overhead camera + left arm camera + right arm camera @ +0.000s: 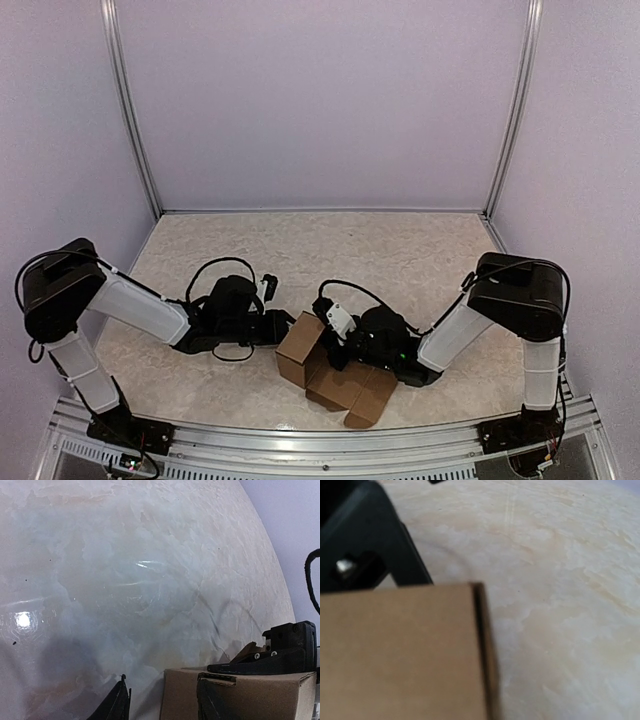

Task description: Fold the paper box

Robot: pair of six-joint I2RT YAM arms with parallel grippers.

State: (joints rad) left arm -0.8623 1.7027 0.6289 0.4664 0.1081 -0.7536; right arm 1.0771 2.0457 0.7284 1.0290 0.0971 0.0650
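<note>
The paper box [300,348] is brown cardboard, partly folded. One side stands up as a squarish block and flat flaps [358,393] lie toward the near edge. My left gripper [277,327] is at the box's left side. In the left wrist view it [162,682] is open, with one finger [117,705] outside the box's corner and the other [212,702] against the cardboard face [260,697]. My right gripper [337,345] is low at the box's right side, and its black finger [260,667] lies along the top edge. In the right wrist view the cardboard [400,650] hides its fingers.
The table [330,250] has a pale marbled top, with lilac walls behind and at both sides. A metal rail [320,440] runs along the near edge by the arm bases. Black cables loop over both wrists.
</note>
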